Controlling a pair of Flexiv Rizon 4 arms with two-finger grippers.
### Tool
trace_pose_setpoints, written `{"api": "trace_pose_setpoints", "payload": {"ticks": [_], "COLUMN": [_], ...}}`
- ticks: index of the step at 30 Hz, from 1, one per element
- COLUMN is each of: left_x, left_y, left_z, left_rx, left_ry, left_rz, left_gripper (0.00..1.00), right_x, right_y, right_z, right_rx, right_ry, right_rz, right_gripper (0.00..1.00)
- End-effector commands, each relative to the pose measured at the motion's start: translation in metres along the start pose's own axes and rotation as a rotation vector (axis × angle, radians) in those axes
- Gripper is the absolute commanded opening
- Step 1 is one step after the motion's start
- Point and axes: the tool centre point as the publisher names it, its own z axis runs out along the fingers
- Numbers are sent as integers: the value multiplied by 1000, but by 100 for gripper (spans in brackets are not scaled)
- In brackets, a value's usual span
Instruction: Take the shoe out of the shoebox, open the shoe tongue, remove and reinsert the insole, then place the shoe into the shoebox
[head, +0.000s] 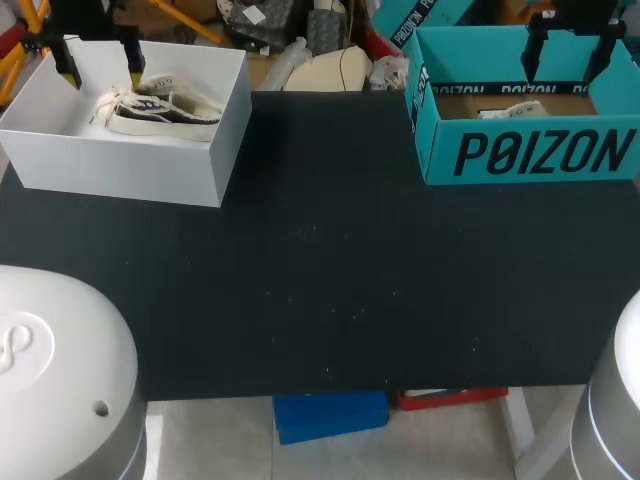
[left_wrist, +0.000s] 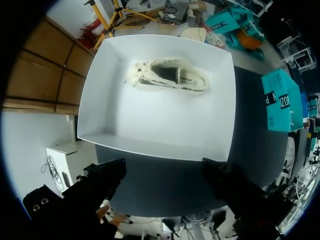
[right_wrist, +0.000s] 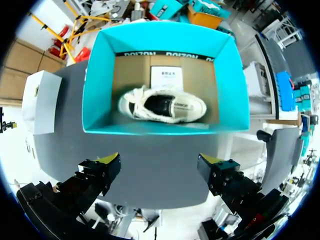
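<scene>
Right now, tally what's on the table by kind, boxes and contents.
Shoeboxes: 2 (white shoebox, teal shoebox)
Shoes: 2 (white-box shoe, teal-box shoe)
Paper sheet: 1, in the teal shoebox
Total: 5

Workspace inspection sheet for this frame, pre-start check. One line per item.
Surface: black table, a few faint specks, no spill seen.
Job's things: white box at the far left, open, with a pale shoe upright inside; teal box at the far right, open, with a white shoe upright inside.
Clutter: a paper card lies in the teal box beside the white shoe; nothing else seen.
Grippers: left gripper open above the white box, holding nothing; right gripper open above the teal box, holding nothing.
Cables: nothing seen on the table.
Surroundings: nothing seen reaching over the table.
</scene>
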Motion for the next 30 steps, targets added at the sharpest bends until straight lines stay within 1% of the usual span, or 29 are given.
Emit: {"api": "trace_pose_setpoints", "payload": {"ticks": [1, 4, 6, 9, 11, 13, 14, 15, 21, 30], "left_x": [0, 0, 8, 17, 17, 14, 10, 7, 7, 7], "left_y": [0, 0, 2, 9, 13, 20, 21, 19, 19, 19], "left_z": [0, 0, -2, -2, -5, -6, -5, -5, -5, -5], "left_rx": [0, 0, 60, 165, 194, 303, 336, 348, 406, 406], "left_ry": [0, 0, 4, 6, 37, -1, -24, -50, -59, -59], "left_rz": [0, 0, 155, 517, 814, 1179, 1251, 1278, 1464, 1464], "left_gripper": [100, 100, 100, 100, 100, 100, 100, 100, 100, 100], "right_x": [0, 0, 0, 0, 0, 0, 0, 0, 0, 0], "right_y": [0, 0, 0, 0, 0, 0, 0, 0, 0, 0], "right_z": [0, 0, 0, 0, 0, 0, 0, 0, 0, 0], "right_rx": [0, 0, 0, 0, 0, 0, 0, 0, 0, 0], "right_ry": [0, 0, 0, 0, 0, 0, 0, 0, 0, 0], "right_rz": [0, 0, 0, 0, 0, 0, 0, 0, 0, 0], "right_gripper": [100, 100, 100, 100, 100, 100, 100, 100, 100, 100]}}
